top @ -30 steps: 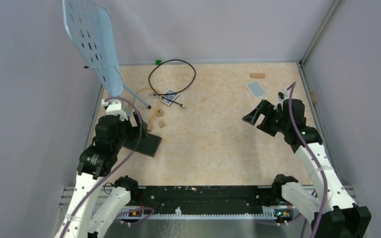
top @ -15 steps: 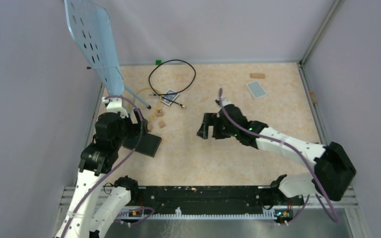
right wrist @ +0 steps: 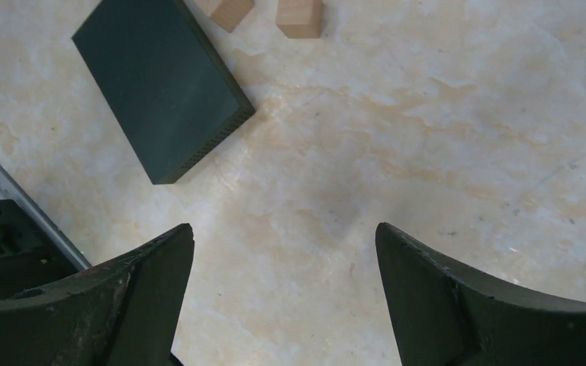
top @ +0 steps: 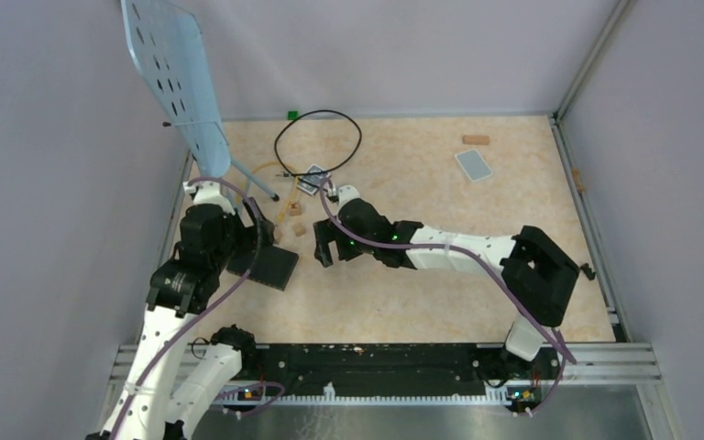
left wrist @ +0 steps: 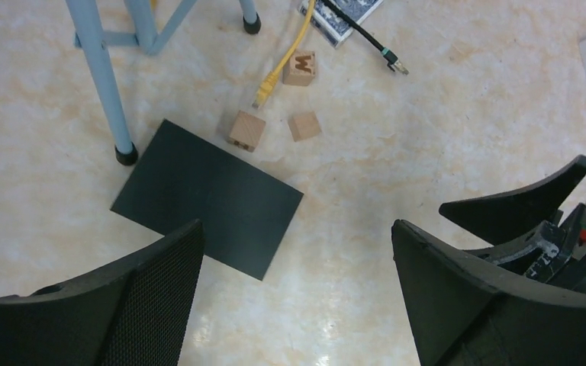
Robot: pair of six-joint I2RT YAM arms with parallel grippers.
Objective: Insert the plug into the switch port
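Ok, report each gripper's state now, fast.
Left gripper: open, holding nothing, near the flat matte-black rectangular box.
Right gripper: open, holding nothing.

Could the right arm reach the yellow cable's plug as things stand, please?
Probably yes: the right gripper hangs open nearby, nothing between; wooden blocks beside the yellow plug may crowd it.

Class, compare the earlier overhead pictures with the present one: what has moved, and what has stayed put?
The right gripper swept left across the table, from the right side to near the black box, open and empty. The left gripper stayed open by the box; box, wooden blocks and yellow cable did not move.
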